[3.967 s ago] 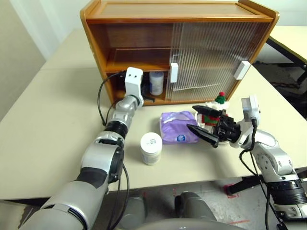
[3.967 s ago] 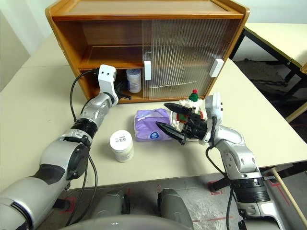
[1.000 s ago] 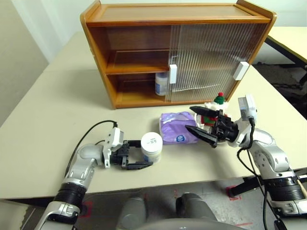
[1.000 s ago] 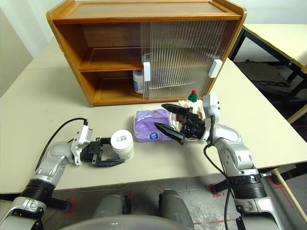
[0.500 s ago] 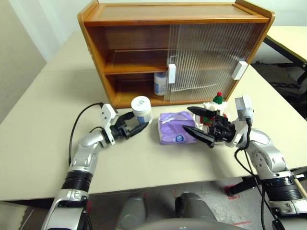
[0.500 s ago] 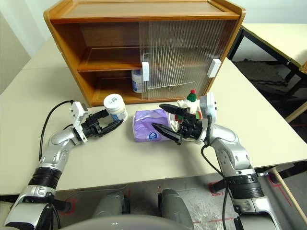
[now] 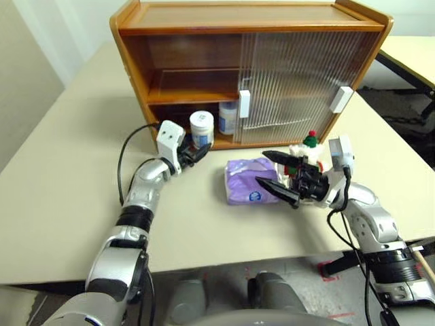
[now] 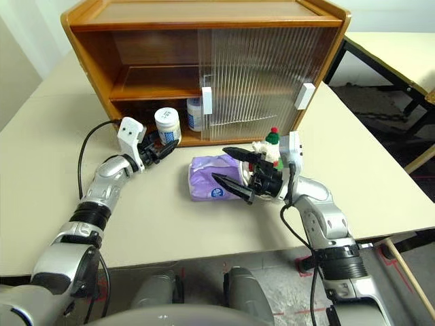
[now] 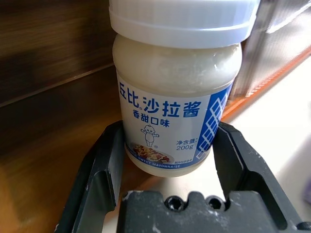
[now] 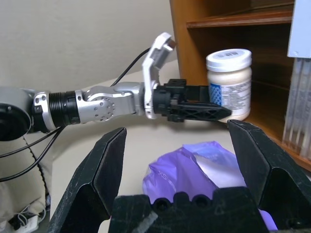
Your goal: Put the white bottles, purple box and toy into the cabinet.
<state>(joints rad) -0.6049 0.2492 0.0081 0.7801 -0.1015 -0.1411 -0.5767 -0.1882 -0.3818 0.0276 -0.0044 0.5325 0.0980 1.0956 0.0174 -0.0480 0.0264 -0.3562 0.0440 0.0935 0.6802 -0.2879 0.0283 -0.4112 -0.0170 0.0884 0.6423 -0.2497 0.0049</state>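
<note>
From my head, my left gripper (image 7: 194, 151) grips a white bottle (image 7: 201, 128) at the cabinet (image 7: 251, 68) opening. My left wrist shows jaws clamping it. My right wrist shows my jaws spread above the purple box (image 10: 204, 167).

**Hidden or cut off**

Second white bottle (image 7: 228, 117) in the cabinet (image 7: 204, 20): right edge at ribbed door (image 7: 299, 81), label too small to read. Toy (image 7: 306, 146): lower body hidden by right gripper (image 7: 272, 171). In left wrist view, held bottle's (image 9: 177, 97) lid cut by frame edge.
</note>
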